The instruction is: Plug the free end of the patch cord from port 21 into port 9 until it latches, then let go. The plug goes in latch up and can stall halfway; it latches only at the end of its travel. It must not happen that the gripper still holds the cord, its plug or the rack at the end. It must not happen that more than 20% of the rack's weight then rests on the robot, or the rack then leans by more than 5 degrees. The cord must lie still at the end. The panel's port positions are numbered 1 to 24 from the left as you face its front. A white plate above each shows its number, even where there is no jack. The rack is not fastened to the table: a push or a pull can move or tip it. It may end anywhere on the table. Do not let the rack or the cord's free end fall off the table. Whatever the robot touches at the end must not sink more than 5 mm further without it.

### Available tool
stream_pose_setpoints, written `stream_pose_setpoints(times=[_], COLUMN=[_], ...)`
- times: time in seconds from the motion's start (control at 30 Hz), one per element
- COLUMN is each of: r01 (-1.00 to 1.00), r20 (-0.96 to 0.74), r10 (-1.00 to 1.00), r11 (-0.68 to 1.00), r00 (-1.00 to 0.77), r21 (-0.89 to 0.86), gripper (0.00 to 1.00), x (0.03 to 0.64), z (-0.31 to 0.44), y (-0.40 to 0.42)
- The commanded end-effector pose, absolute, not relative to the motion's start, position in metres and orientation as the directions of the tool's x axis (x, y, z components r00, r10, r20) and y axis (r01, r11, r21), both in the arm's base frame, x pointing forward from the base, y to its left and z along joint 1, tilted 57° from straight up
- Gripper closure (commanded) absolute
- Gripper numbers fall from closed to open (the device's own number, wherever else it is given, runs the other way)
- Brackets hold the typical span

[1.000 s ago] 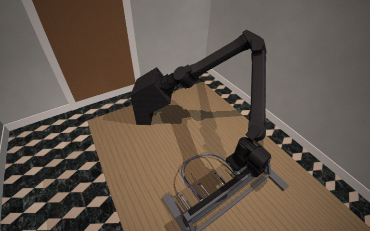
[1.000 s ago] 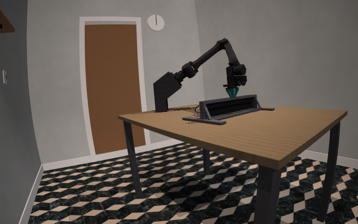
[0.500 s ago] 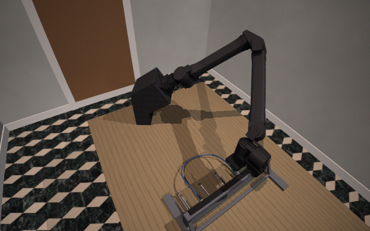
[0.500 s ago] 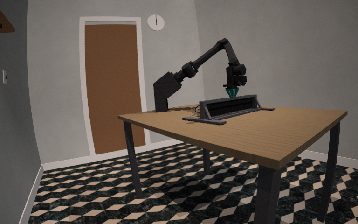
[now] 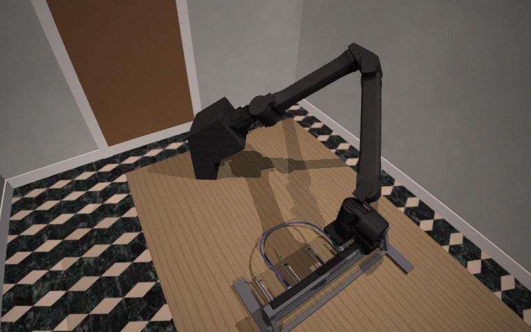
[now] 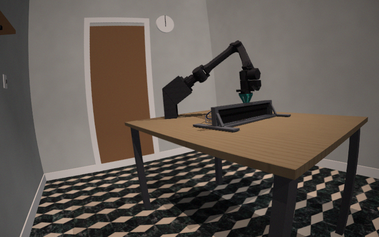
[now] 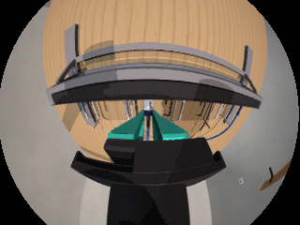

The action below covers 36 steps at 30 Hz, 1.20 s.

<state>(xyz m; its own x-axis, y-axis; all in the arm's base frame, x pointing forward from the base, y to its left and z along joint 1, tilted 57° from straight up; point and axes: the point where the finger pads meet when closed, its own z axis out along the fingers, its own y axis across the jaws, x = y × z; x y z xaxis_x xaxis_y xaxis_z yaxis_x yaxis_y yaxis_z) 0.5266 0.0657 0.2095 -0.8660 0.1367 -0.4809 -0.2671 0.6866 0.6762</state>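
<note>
Fingers clamp plug (image 7: 148, 108); no writing legible.

Teal fingers of hand (image 7: 148, 130) pinch a thin plug (image 7: 148, 112), frame ctr. Rack (image 7: 150, 82) arcs across above, wood worktop (image 7: 157, 13) beyond.

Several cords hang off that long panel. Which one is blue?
The big loop arching over the table from the panel toward the pincer; the other cords are short, pale stubs.

Wide open tabletop (image 5: 187, 234) toward the door-side edge and near the base corner. Blocked along the far end by the rack (image 5: 321, 279), with looping cord (image 5: 274, 238) and plugged cables crowding its front.
</note>
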Motion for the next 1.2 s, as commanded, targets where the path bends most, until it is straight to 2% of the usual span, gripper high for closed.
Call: stream_pose_setpoints(times=[0.0,1.17], r01=[-0.263,-0.256], r20=[-0.469,-0.477], r10=[0.131,0.148], r11=[0.684,0.689], r00=[-0.873,-0.866], r21=[0.681,0.678], gripper=[1.00,1.00], x=[0.523,0.528], z=[0.207,0.211], y=[0.067,0.057])
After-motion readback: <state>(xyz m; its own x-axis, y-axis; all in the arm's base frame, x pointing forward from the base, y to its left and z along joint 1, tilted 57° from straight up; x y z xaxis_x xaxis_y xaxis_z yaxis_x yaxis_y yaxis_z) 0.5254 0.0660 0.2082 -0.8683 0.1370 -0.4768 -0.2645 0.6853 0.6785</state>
